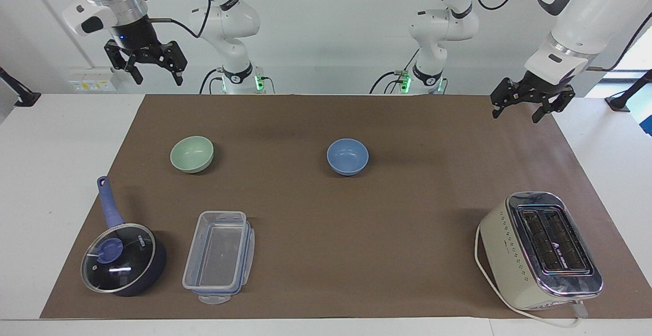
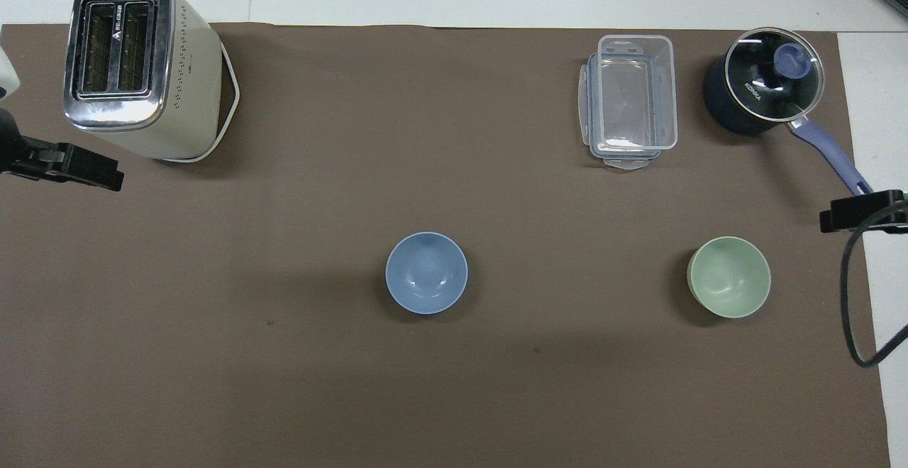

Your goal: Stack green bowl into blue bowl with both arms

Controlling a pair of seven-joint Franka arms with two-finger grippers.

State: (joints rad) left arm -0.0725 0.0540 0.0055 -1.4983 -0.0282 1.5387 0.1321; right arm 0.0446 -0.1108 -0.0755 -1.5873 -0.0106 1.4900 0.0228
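Note:
The green bowl (image 1: 192, 154) (image 2: 729, 276) stands upright on the brown mat toward the right arm's end of the table. The blue bowl (image 1: 347, 156) (image 2: 426, 273) stands upright near the mat's middle, well apart from it. Both bowls are empty. My right gripper (image 1: 159, 78) hangs open and empty high in the air, above the mat's edge at its own end. My left gripper (image 1: 515, 116) hangs open and empty over the mat's edge at the left arm's end, away from both bowls.
A cream and chrome toaster (image 1: 540, 249) (image 2: 135, 64) stands farther from the robots at the left arm's end. A clear lidded container (image 1: 219, 257) (image 2: 631, 99) and a dark blue saucepan with a glass lid (image 1: 122, 259) (image 2: 762, 88) lie farther out than the green bowl.

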